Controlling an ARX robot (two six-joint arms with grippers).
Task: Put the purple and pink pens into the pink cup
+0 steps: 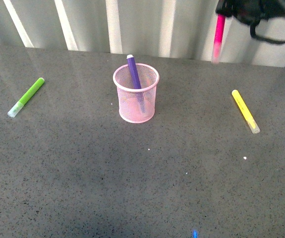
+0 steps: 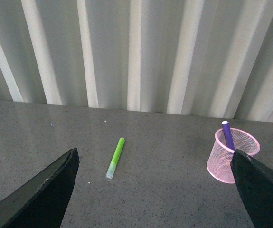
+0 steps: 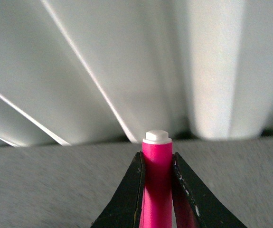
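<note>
The grey speckled table [image 1: 83, 188] fills most of the front view, and a pale ribbed wall [image 1: 142, 25] stands behind it. Taking the pink cup [image 1: 136, 106] as the dial's centre in that view, the rest reads off by the clock.

The right gripper [image 3: 157, 161] is high at about 2 o'clock, partly cut off by the picture's edge. Its jaws are narrow and clamped on the barrel of the pink pen [image 1: 218, 34]. The pen hangs nearly upright in the air, well apart from the cup, with its pale end down and its white plug end up.

The left gripper [image 2: 154, 156] has its jaws spread wide with nothing between them (only its two dark fingers show, in its own wrist view).

The cup stands upright near the middle of the table. The purple pen [image 1: 133, 72] stands inside it, leaning toward the rim at 11 o'clock, its top clear above the rim.

The yellow marker [image 1: 245, 111] lies flat at 3 o'clock and the green marker [image 1: 27, 97] at 9 o'clock, both well away from the cup.
</note>
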